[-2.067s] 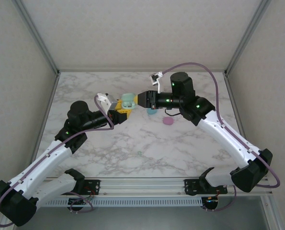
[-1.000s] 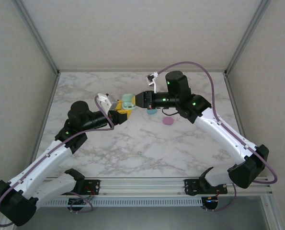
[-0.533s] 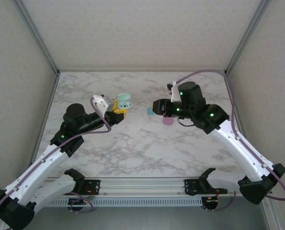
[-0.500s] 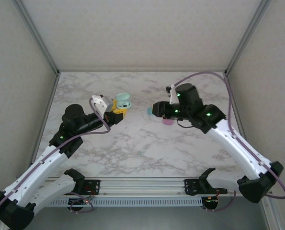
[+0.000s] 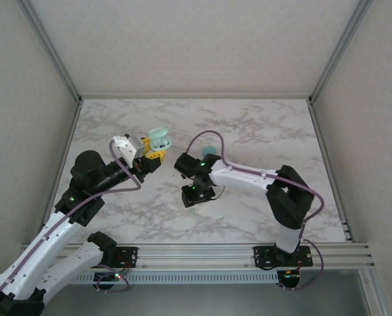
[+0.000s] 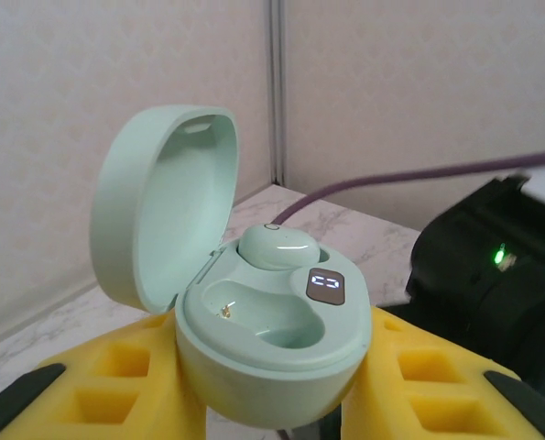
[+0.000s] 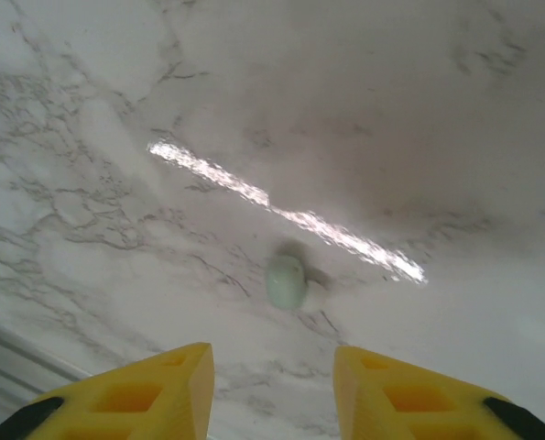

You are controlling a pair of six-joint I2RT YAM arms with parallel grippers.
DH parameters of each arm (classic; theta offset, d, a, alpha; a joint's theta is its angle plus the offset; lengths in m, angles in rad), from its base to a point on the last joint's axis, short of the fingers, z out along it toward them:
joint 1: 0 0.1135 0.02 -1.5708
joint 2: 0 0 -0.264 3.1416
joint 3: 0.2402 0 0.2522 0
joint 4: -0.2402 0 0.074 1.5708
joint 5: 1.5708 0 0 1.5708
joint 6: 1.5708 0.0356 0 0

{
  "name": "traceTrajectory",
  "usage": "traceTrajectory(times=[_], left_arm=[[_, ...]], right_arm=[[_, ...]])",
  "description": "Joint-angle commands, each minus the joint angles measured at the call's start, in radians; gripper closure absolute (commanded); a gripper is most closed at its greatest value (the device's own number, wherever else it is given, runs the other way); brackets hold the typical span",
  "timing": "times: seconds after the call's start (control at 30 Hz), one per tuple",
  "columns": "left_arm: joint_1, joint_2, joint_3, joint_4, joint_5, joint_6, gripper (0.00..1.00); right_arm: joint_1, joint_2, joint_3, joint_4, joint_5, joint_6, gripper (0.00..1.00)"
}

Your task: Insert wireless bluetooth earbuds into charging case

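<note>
Clearly found the left gripper (image 6: 272, 394) clamped on the mint-green charging case (image 6: 272, 344), with a yellow finger (image 6: 116, 353) pressed against each flank. Saw the case held upright over the left-centre of the marble table (image 5: 248, 125) in the overhead view, its lid (image 6: 162, 220) open and standing up on the left in the left wrist view. Counted one mint earbud (image 6: 277, 246) seated in the farther well, beside a small lit display (image 6: 327, 286). Found the nearer well (image 6: 263, 321) bare, a gold contact showing at its bottom. Noticed a black link of the right arm (image 6: 492, 284) with a green light just behind the case, and a purple cable (image 6: 419, 174) running across above it. Saw that arm bent sharply over the table's middle, wrist pointed down at the surface. Found the right gripper (image 7: 272, 385) with fingers parted and nothing between them, poised above the marble. Spotted a second mint earbud (image 7: 286, 280) lying loose on the table, ahead of the gap between those fingertips and apart from both, next to a bright streak of glare. Made out a small cyan thing (image 5: 209, 151) on the table just beyond the right arm, partly hidden and too small to identify.
</note>
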Motion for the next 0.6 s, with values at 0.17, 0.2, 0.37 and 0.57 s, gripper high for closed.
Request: traceTrajectory(times=[0.17, 0.2, 0.37, 0.57], left_arm=[[-0.009, -0.045, 0.049, -0.027, -0.035, 0.02, 0.73], [-0.009, -0.044, 0.051, -0.029, -0.036, 0.022, 0.73], [-0.009, -0.036, 0.055, -0.023, -0.03, 0.022, 0.73], [-0.009, -0.023, 0.051, -0.016, -0.021, 0.015, 0.73]], right_arm=[[0.042, 0.119, 0.107, -0.124, 0.095, -0.075, 0.6], [0.042, 0.128, 0.11, -0.127, 0.094, -0.076, 0.61], [0.046, 0.159, 0.122, -0.122, 0.094, -0.086, 0.63], [0.045, 0.194, 0.154, -0.134, 0.097, -0.103, 0.67]])
